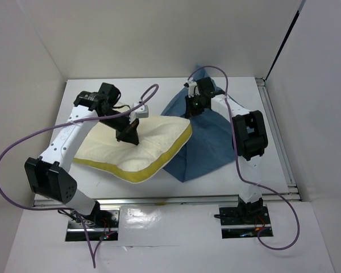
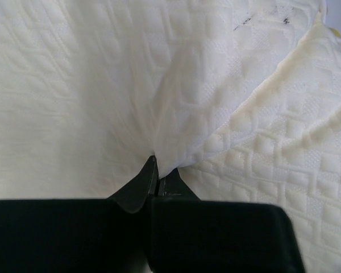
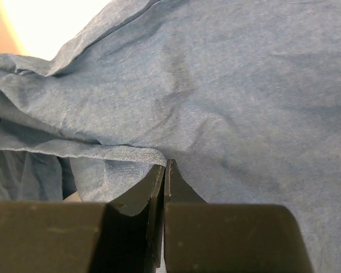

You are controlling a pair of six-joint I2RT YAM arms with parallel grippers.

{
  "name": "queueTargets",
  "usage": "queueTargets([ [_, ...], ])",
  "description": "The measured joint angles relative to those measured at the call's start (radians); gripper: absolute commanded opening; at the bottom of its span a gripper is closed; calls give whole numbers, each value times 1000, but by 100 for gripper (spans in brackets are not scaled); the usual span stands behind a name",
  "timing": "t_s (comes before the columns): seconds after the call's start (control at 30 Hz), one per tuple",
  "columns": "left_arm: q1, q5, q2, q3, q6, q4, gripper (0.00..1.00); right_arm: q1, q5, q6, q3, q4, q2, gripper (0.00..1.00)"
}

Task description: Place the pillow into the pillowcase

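The cream pillow (image 1: 153,145) lies left of centre on the table, its yellow seam along the front edge. Its right corner rests against the blue pillowcase (image 1: 204,139). My left gripper (image 1: 129,135) sits on the pillow's top. In the left wrist view this left gripper (image 2: 157,169) is shut on a pinched fold of the pillow (image 2: 227,91) cover. My right gripper (image 1: 192,106) holds the pillowcase low over the table, and the cloth lies mostly spread out. The right wrist view shows the right gripper (image 3: 165,169) shut on the pillowcase (image 3: 227,96) by a hemmed edge.
White walls (image 1: 159,34) close in the table at the back and both sides. An aluminium rail (image 1: 278,142) runs along the right edge and another along the front. Purple cables (image 1: 23,142) loop from both arms.
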Motion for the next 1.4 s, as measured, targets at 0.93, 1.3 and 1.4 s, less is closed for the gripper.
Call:
queueTargets([
  [0.93,-92,-99,151,-68,-29,109,0,-141,-74,26,-32,-14,-198,0],
  [1.3,-124,-106,272,-50,-139,220,0,-87,-215,22,-36,-74,-331,0],
  [1.4,-127,-116,327,-18,-176,241,0,-96,-278,10,-42,-91,-370,0],
])
